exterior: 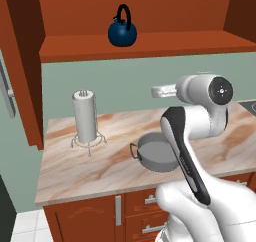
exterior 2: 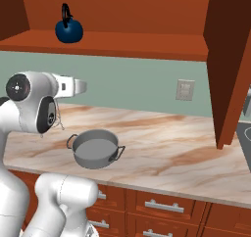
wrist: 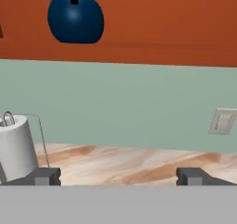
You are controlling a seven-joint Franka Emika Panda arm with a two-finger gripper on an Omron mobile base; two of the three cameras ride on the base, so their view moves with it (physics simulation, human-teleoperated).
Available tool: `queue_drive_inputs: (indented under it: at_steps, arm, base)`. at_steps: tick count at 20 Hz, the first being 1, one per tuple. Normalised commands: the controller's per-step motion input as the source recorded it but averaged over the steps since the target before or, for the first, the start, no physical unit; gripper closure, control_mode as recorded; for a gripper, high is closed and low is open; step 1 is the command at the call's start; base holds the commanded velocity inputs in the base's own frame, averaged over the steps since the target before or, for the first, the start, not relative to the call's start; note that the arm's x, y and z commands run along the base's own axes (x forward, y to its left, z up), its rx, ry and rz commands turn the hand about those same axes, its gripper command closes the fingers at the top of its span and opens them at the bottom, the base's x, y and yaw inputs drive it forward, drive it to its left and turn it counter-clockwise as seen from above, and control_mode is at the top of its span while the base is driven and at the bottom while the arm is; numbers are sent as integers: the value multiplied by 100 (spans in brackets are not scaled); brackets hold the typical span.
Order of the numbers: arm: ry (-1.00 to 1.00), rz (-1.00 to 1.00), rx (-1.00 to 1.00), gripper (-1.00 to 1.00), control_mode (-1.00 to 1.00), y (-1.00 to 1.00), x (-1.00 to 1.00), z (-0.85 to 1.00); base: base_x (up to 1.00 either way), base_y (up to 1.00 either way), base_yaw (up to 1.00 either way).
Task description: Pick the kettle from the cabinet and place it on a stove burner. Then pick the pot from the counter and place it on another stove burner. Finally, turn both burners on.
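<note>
- Nothing was done yet: the kettle (exterior: pixel 122 32) sat on the cabinet (exterior: pixel 150 47) shelf, and the pot (exterior: pixel 156 151) rested on the counter (exterior: pixel 75 171) below and right of the kettle.
- Both placings and both burners were left, I judged.
- My gripper (wrist: pixel 118 176) stood wide, holding and touching nothing, well below the kettle and facing the wall.
- The paper-towel roll (exterior: pixel 84 116) stood on the counter, below and left of the kettle.
</note>
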Motion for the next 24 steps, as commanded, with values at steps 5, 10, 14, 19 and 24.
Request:
queue_drive_inputs:
  at_steps: [5,10,14,19,24]
  arm:
    - [-9,0,0,-100,-100,4,0,18]
    - [-11,0,0,-100,-100,1,0,26]
    - [-3,0,0,-100,-100,7,3,19]
    - [-3,0,-2,-100,-100,12,6,18]
    - [-6,0,-3,-100,-100,2,3,19]
  base:
    - [0,0,0]
    - [0,0,0]
    - [0,0,0]
    - [0,0,0]
    - [0,0,0]
